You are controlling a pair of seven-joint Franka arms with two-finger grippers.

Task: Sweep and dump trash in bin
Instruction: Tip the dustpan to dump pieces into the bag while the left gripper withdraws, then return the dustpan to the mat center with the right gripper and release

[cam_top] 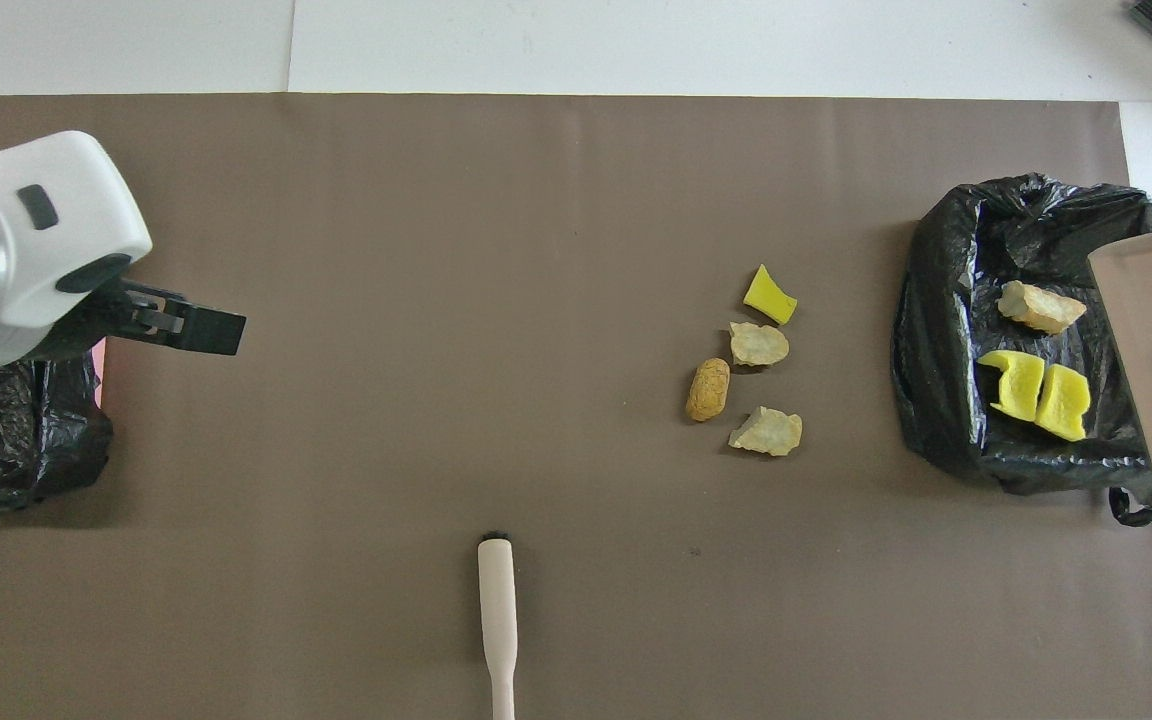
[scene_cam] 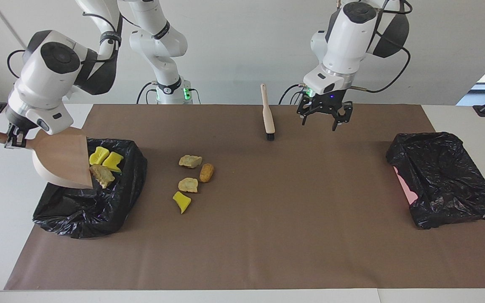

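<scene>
Tipping dustpan point(scene_cam: 63, 158) over bin point(scene_cam: 99, 206), right tool point(scene_cam: 15, 141) clamped on it | left tool point(scene_cam: 323, 119) apart

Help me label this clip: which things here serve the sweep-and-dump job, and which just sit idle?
Job: dustpan, tipped by right gripper; three scraps in the bin; four scraps on the mat; brush.
Idle: second bin; open left gripper over the mat.
</scene>
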